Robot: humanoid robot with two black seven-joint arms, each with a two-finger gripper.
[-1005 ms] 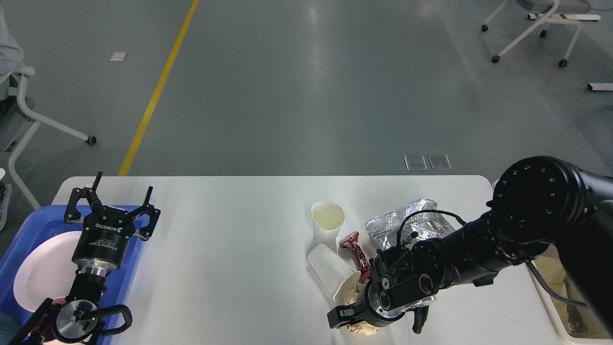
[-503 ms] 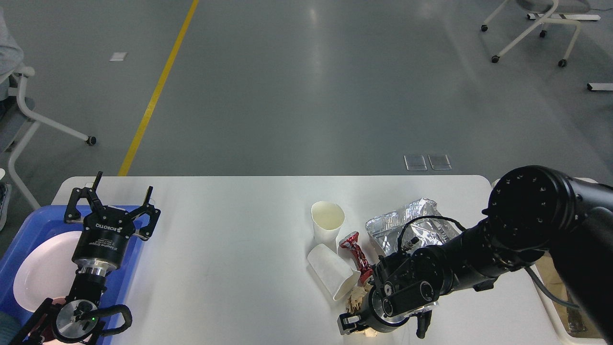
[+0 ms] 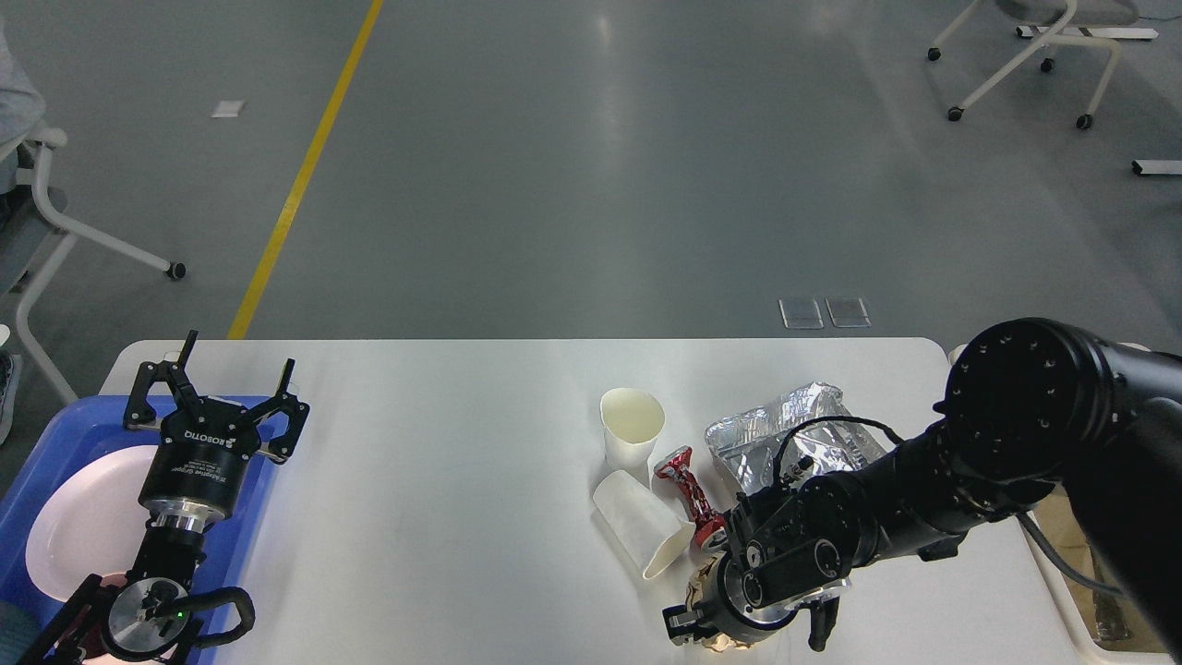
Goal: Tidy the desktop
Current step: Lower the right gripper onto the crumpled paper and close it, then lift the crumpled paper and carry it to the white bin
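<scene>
Step in hand: your right gripper (image 3: 739, 637) is down at the near edge of the wide white rectangular desktop (image 3: 443, 480), on a crumpled tan paper wad (image 3: 700, 584); read this as the pickup of one piece of litter.
Right claw: seen end-on and dark, with the wad mostly hidden beneath it, so you cannot tell whether the fingers are apart or clamped on the paper.
Left claw: your left gripper (image 3: 231, 388) hangs with its fingers spread wide and nothing between them, above the blue plastic tray (image 3: 55, 434) that holds a round white plate (image 3: 74, 517).
Next move, as a judgement: confirm the grip, lift clear, then carry the wad to the cream plastic bin (image 3: 1062, 591) at the right edge (the swing passes close to other litter).
Litter not yet cleared: upright white paper cup (image 3: 632, 427); second white paper cup on its side (image 3: 642, 526), just beside it; red crushed drink can; crushed silver foil container (image 3: 785, 434).
Surface: smooth, plain, rounded corners; the desktop spans most of the lower view, with the tray at its left end.
Room: grey polished floor (image 3: 591, 185) with a yellow line (image 3: 305, 166); white wheeled chair frames (image 3: 1025, 55) at both sides.
</scene>
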